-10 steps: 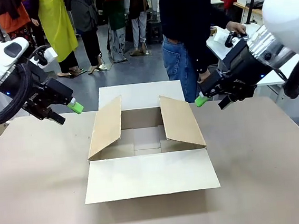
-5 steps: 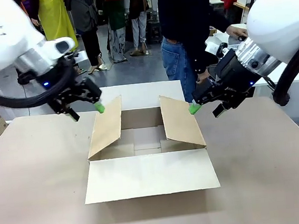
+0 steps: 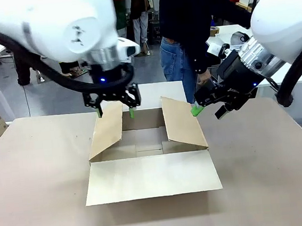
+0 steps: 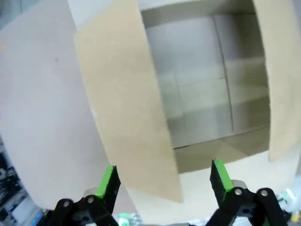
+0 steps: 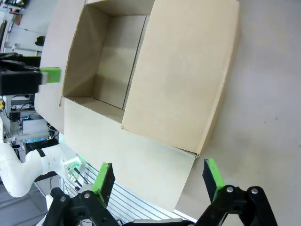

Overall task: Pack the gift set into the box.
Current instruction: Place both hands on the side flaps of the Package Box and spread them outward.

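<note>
My left gripper [image 3: 115, 109] swung in, fingers spread around the left flap [image 3: 107, 129] of the box [image 3: 149, 145], open on the surface [image 3: 40, 182]. My right gripper [image 3: 207, 112], also spread, is beside the right flap [image 3: 183, 121]. I think they'll hold the flaps apart.

the box [image 3: 152, 177] is matt brown cardboard, the table [image 3: 34, 183] smooth and matt, the right arm [image 3: 286, 14] glossy white.

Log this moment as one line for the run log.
left gripper: open, fingers either side of left flap | right gripper: open, beside right flap | box: flaps open, on table
</note>
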`<state>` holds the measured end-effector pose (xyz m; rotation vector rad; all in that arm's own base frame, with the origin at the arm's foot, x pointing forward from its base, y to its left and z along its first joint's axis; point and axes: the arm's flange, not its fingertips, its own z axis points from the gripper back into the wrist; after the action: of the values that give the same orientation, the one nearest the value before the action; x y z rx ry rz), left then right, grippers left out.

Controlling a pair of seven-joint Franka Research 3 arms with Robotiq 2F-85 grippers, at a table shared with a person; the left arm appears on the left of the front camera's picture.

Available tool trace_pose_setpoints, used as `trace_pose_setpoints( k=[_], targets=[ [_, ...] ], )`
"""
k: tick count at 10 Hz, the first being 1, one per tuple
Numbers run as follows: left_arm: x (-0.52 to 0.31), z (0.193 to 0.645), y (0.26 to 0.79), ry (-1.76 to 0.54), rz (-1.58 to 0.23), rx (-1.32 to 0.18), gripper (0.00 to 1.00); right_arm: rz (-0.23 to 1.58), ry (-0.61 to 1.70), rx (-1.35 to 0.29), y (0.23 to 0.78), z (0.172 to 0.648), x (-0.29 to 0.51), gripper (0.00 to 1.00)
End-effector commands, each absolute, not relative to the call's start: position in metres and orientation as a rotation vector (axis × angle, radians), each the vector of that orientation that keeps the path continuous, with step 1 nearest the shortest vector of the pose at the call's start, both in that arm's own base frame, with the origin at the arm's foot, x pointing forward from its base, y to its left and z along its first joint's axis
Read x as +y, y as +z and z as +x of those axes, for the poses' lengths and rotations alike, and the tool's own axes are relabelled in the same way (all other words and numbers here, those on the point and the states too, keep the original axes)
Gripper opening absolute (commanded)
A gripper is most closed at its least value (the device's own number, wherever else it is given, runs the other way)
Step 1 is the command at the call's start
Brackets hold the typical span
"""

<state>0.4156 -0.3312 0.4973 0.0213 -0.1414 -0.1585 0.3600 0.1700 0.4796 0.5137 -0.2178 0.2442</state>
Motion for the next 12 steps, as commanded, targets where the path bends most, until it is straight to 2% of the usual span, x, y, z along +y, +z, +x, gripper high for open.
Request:
trace_pose_setpoints(
  k=[1,3,4,6,8,12],
  targets=[
    [-0.309,0.421,0.503,-0.174,-0.03,-0.123,1.0,0.518,0.268,-0.219,0.48,0.36,0.169,1.0],
    [-0.337,0.415,0.494,-0.159,0.023,-0.138,1.0,0.518,0.268,-0.219,0.48,0.36,0.169,1.0],
    [-0.326,0.412,0.487,-0.093,0.059,-0.095,1.0,0.514,0.244,-0.218,0.48,0.36,0.17,1.0],
    [-0.336,0.407,0.478,-0.028,0.125,-0.098,1.0,0.477,0.151,-0.376,0.478,0.365,0.172,1.0],
    [-0.346,0.415,0.468,0.046,0.173,-0.112,1.0,0.501,0.195,-0.302,0.484,0.367,0.166,1.0],
    [-0.359,0.447,0.439,0.158,0.264,-0.18,1.0,0.501,0.195,-0.302,0.484,0.367,0.166,1.0]
  ],
)
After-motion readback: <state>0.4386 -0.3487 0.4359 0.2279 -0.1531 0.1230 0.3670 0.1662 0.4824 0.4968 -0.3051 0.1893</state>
